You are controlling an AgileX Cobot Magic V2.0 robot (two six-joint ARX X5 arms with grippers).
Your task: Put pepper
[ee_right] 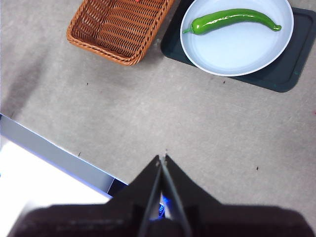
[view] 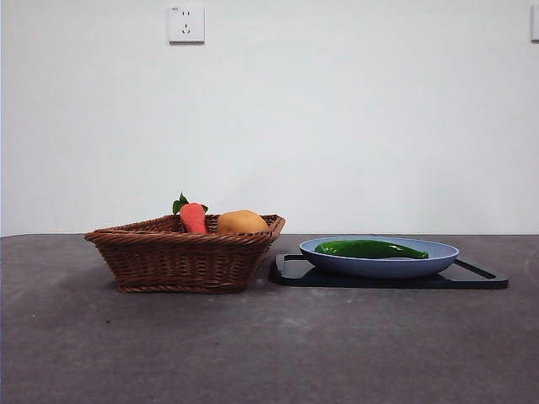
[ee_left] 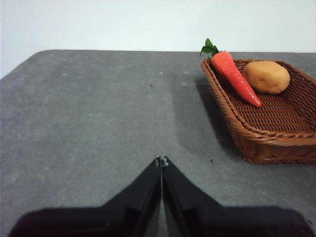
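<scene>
The long glossy green pepper (view: 370, 249) lies in the pale blue bowl (view: 438, 263) (on a black tray (view: 480, 278)) beside the brown wicker basket (view: 185, 261). Left gripper (ee_left: 161, 160) and right gripper (ee_right: 162, 158) hover with jaws closed, empty.

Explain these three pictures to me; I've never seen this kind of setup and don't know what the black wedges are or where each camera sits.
This is a two-armed table robot. One picture looks level across the table from a low front camera; the other two come from cameras on each wrist. The black wedges are each arm's own claw: the left claw and the right claw, both shut and holding nothing, away from the objects. On the grey table stands a wicker basket holding a carrot and a rounded yellow-orange item. Beside the basket a black tray carries a pale blue plate, and the green pepper lies on that plate.
</scene>
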